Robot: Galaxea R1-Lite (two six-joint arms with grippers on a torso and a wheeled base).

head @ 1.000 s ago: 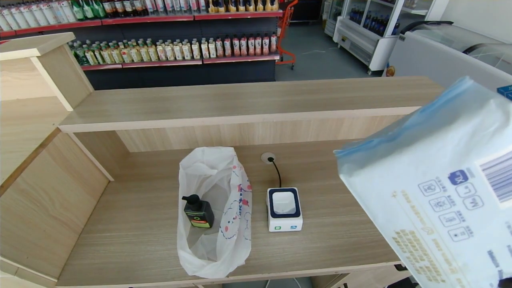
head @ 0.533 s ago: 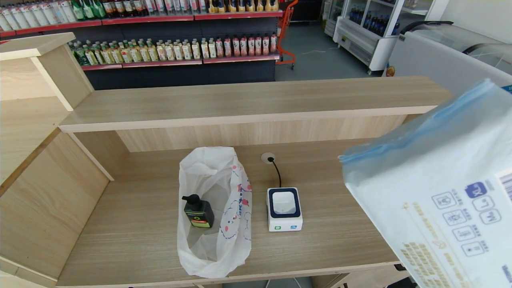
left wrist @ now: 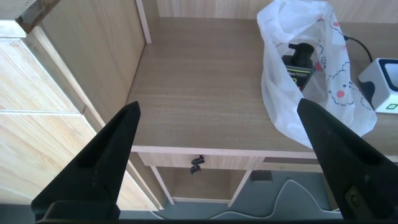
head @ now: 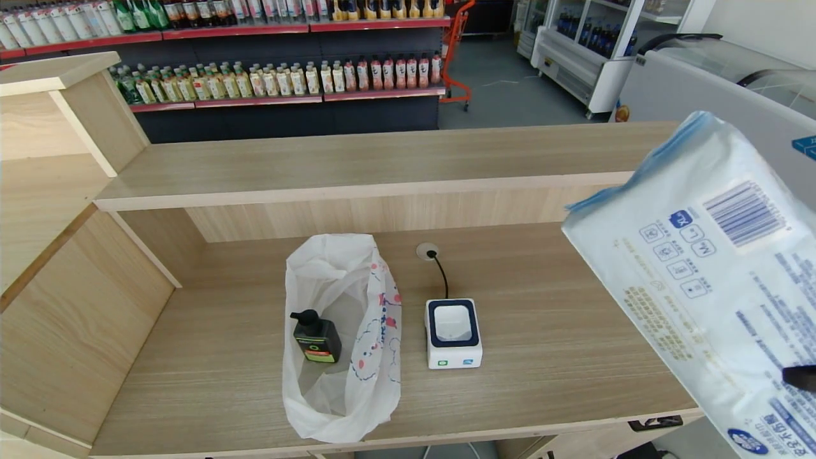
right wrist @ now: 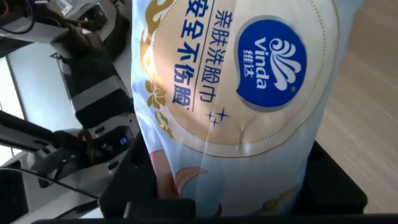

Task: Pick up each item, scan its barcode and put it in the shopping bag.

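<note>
Right end effector: held the tissue pack up right of the scanner, barcode skyward, so unscanned, we figured.
Left end effector: wide, empty.

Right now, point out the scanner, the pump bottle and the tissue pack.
scanner point(head: 453, 324): head view, its glass window.
pump bottle point(head: 317, 342): head view, its dark body.
tissue pack point(head: 707, 287): head view, its printed face.

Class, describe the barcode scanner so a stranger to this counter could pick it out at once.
Look at the lower wooden counter below the raised ledge, where a white shopping bag lies open. Just right of the bag sits the scanner. Unlike the bag, it is a small white box with a dark blue frame on top and a black cable.
</note>
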